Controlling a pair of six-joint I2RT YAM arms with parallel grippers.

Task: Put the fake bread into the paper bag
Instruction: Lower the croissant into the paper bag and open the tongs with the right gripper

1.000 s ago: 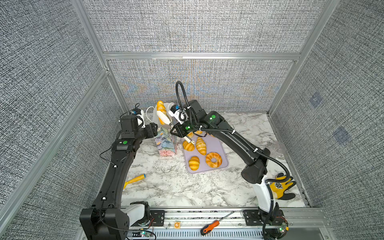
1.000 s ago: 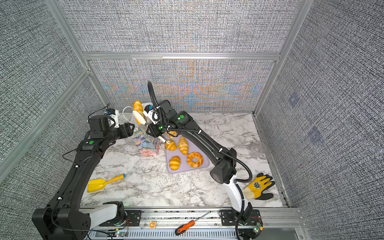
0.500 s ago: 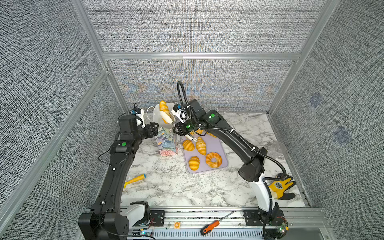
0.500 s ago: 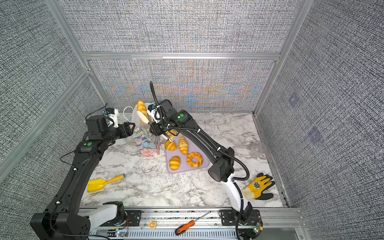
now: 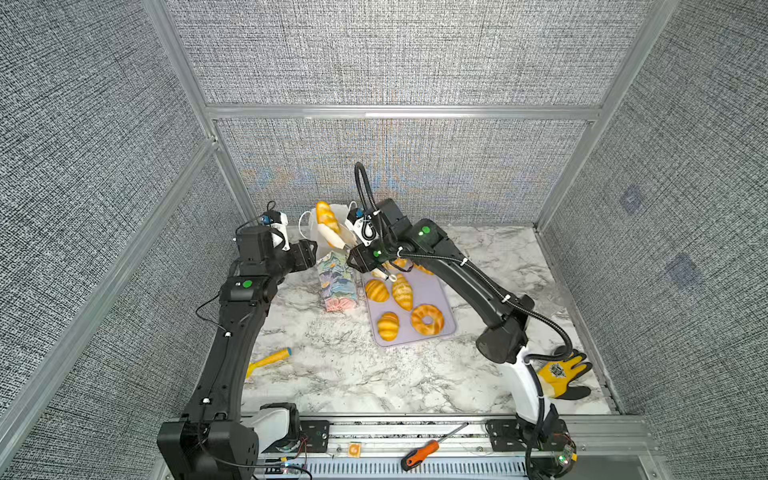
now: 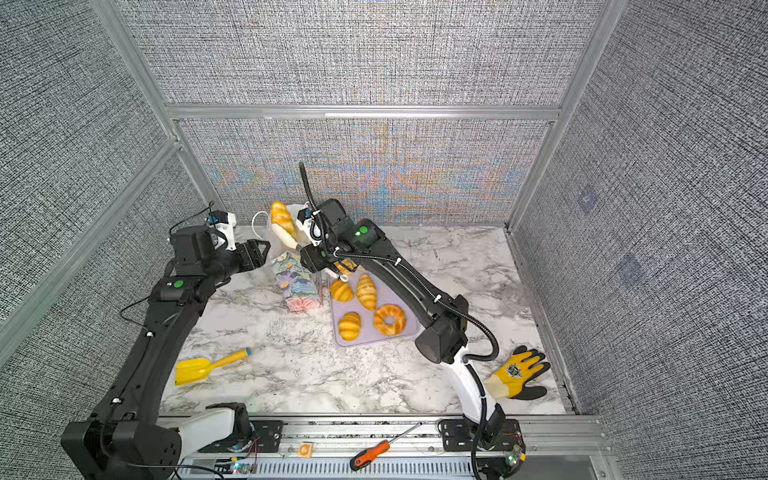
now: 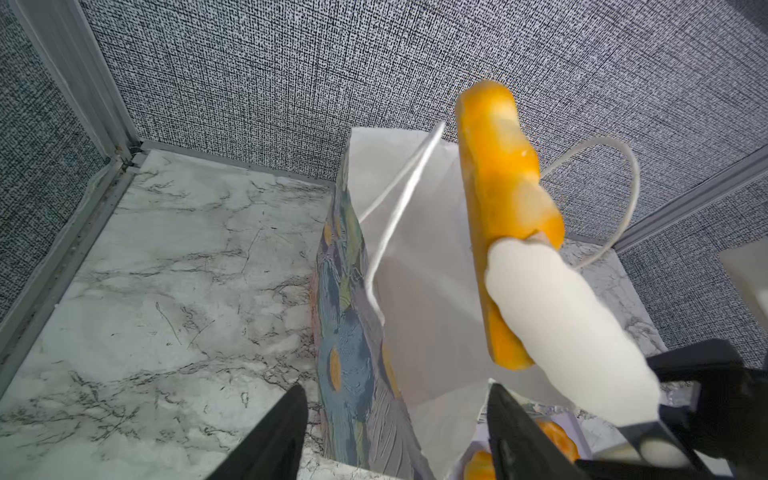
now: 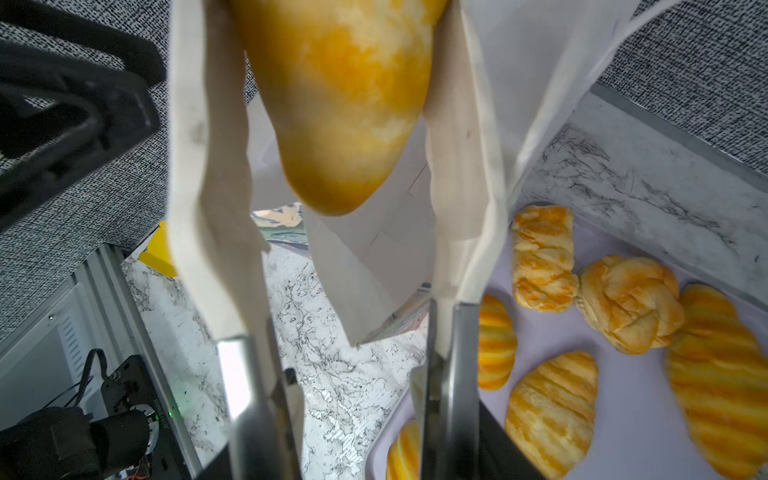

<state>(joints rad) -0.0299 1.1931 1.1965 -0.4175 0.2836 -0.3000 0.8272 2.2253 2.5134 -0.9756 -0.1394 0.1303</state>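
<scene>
The paper bag (image 5: 336, 278) (image 6: 295, 282) stands upright with its floral side (image 7: 353, 332) and white lining showing. One piece of fake bread (image 5: 327, 216) (image 6: 281, 218) (image 7: 503, 187) (image 8: 340, 104), a long orange roll, hangs on end above the bag's mouth. My right gripper (image 5: 332, 232) (image 8: 332, 12) holds it between long white fingers (image 8: 208, 166). My left gripper (image 5: 312, 254) (image 7: 395, 388) is open, its black jaws straddling the bag's near end with a thin gap. Several more pastries lie on the lilac tray (image 5: 432, 291), among them a ring (image 5: 427, 319).
A yellow toy scoop (image 6: 208, 365) lies front left on the marble top. At the front right there is a yellow work glove (image 5: 561, 374). On the front rail rests an orange-handled screwdriver (image 5: 419, 453). The bag stands close to the back wall, and the right arm arches over the tray.
The right gripper has held the roll in about the same place, over the bag's mouth. The left gripper has stayed at the bag's side.
</scene>
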